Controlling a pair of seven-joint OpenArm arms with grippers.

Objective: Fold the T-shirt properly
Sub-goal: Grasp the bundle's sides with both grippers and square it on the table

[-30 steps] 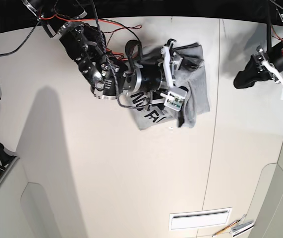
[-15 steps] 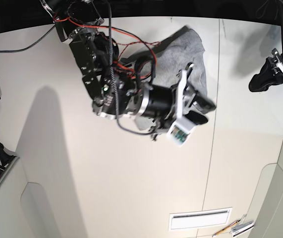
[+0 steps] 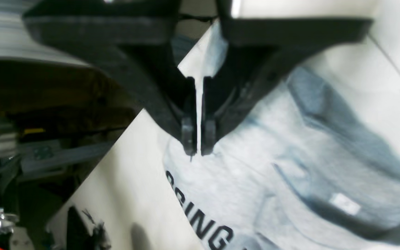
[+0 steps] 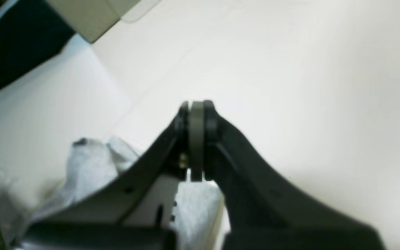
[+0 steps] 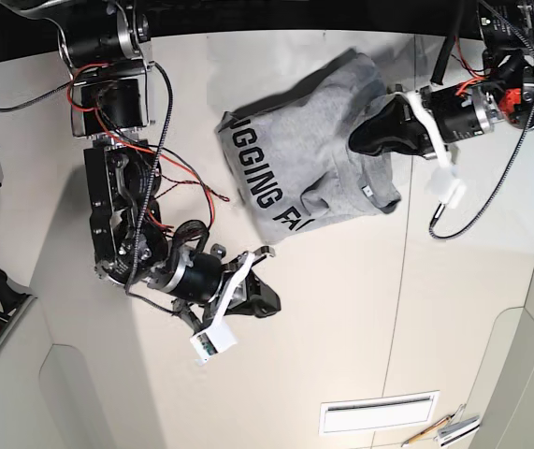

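Base view: the T-shirt (image 5: 318, 164) lies bunched and partly folded on the pale table (image 5: 341, 318), upper centre, black lettering face up along its near-left edge. The left gripper (image 5: 365, 134) reaches in from the right, its dark tip over the shirt's right side; whether it pinches cloth cannot be told from here. The right gripper (image 5: 268, 301) hangs over bare tabletop well apart from the shirt, with red and black cables (image 5: 159, 150) trailing along its arm. A white slotted vent (image 5: 377, 412) sits at the lower edge of the view, small tools (image 5: 444, 430) just beside it.

Left wrist view: the left gripper (image 3: 198, 139) has its fingertips nearly pressed together, a thin sliver of light between them, nothing seen held. The T-shirt (image 3: 290, 166) lies below and beyond, letters "GING" legible, a small white tag (image 3: 344, 203) on a fold.

Right wrist view: the right gripper (image 4: 196, 139) is pressed together on nothing visible. Part of the T-shirt (image 4: 92, 166) shows crumpled behind it at lower left.
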